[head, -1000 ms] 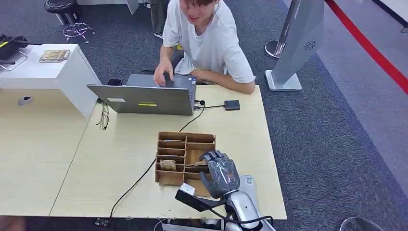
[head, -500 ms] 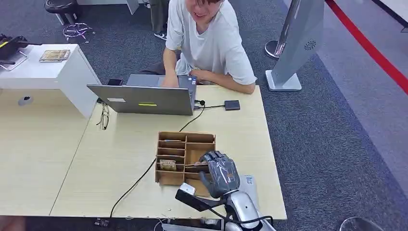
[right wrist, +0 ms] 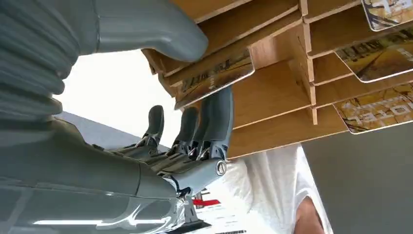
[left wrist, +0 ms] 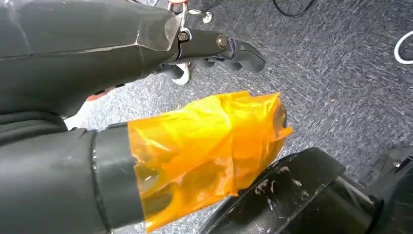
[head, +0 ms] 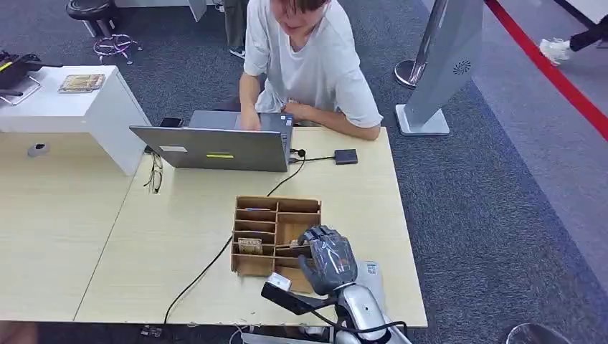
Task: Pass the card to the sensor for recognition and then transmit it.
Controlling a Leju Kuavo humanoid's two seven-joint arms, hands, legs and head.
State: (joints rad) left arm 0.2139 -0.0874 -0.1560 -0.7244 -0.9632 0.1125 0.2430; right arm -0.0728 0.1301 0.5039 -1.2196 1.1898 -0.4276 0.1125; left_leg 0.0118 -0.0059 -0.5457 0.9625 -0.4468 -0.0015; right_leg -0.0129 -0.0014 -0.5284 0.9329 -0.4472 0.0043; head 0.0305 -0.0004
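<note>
A card by the right hand has shifted; the seated person (head: 308, 57) leans differently. One card (right wrist: 214, 78) juts edge-out from the wooden organizer (head: 276, 215), lower centre, its long edge touching the fingers of the right hand (head: 328, 259).

The setting is an office or exhibition hall, probably a demonstration area. The floor (head: 487, 215) is covered in grey carpet, with a red line (head: 552, 72) running across it at the far right. Two light wood tables (head: 179, 236) stand side by side. A person (head: 308, 64) sits at the far side, working on an open laptop (head: 215, 147). A cable (head: 208, 265) runs across the tabletop. A white cabinet (head: 79, 107) stands at the left, and a grey kiosk stand (head: 444, 64) stands on the carpet beyond the table. A wooden divided tray (head: 276, 215) holds cards.
</note>
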